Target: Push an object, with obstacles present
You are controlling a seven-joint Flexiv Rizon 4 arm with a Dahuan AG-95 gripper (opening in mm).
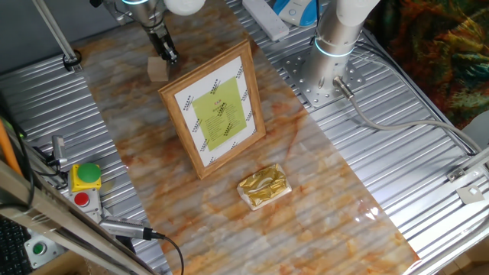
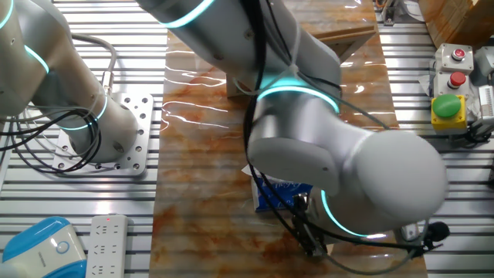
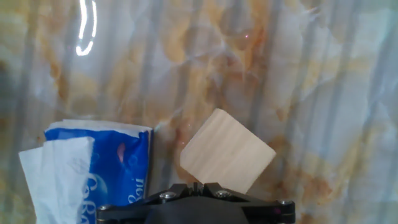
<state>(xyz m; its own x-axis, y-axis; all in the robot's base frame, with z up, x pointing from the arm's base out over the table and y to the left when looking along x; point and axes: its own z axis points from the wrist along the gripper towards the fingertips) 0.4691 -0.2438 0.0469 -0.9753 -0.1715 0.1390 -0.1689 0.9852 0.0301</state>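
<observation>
The object, a small light-tan wooden block [image 1: 157,69], sits on the marbled sheet at the far left end. In the hand view the block [image 3: 227,152] lies turned like a diamond, right in front of my fingertips. My gripper [image 1: 171,57] stands at the block's edge with its jaws together and nothing between them. Seen from the hand, the gripper [image 3: 203,185] touches or nearly touches the block's near corner. The obstacles are a light-wood picture frame [image 1: 218,111], propped just right of the block, and a crinkled gold foil packet [image 1: 263,186] beyond it.
A blue and white tissue pack [image 3: 93,168] lies just left of the block in the hand view. A yellow box with a green button [image 1: 85,178] sits on the ribbed metal table. The arm's base [image 1: 336,38] stands at the back. The arm hides the block in the other fixed view.
</observation>
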